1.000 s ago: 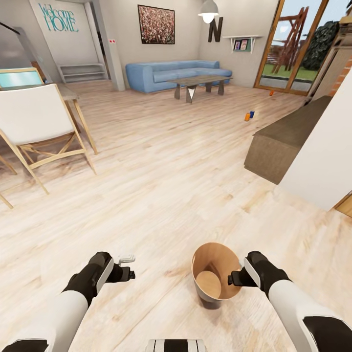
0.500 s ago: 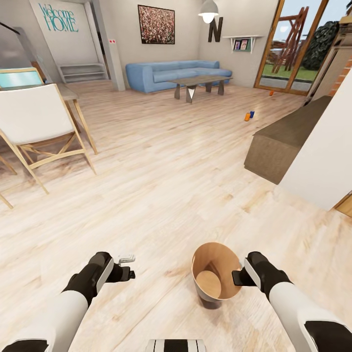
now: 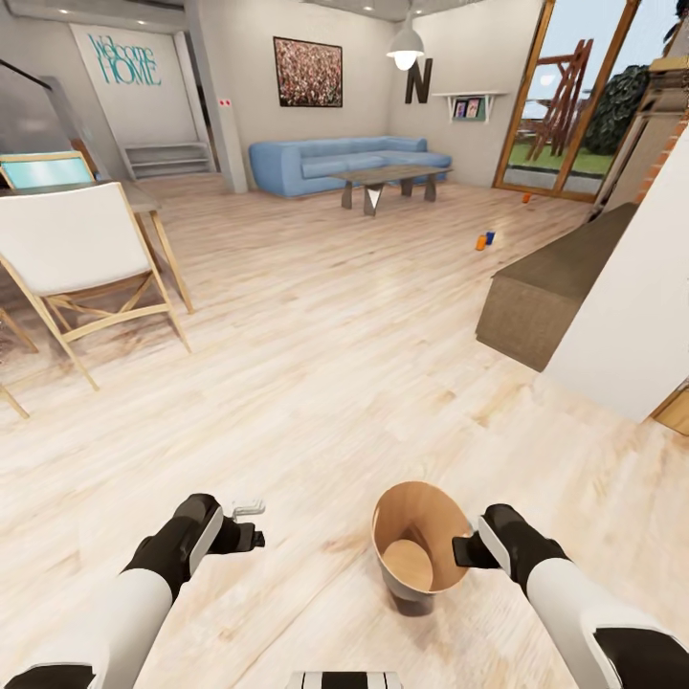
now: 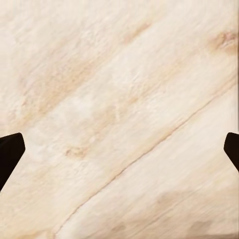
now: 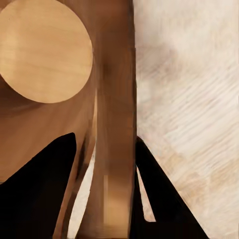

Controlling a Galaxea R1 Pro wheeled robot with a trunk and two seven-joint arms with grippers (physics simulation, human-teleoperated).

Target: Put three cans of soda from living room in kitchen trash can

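The tash can (image 3: 400, 515), brown inside, hangs just above the pale wood floor in front of me. My right gripper (image 3: 464, 550) is shut on its near-right rim; the right wrist view has the bin wall (image 5: 115, 99) pinched between the dark fingers (image 5: 45, 194). My left gripper (image 3: 254, 522) is open over bare floor, its fingertips (image 4: 10, 152) far apart. Far off in the living room, two cans of soda (image 3: 483, 241) stand together on the floor. A third can (image 3: 525, 198) sits near the glass doors.
A white folding chair (image 3: 67, 249) and a desk stand at the left. A low brown block (image 3: 555, 277) and a white wall (image 3: 641, 287) close off the right. The blue sofa (image 3: 335, 158) and low grey table (image 3: 388, 177) are at the back. Open floor lies between.
The whole picture has shifted a little, so the camera moved. The right gripper keeps its hold on the tash can; the left gripper stays open.
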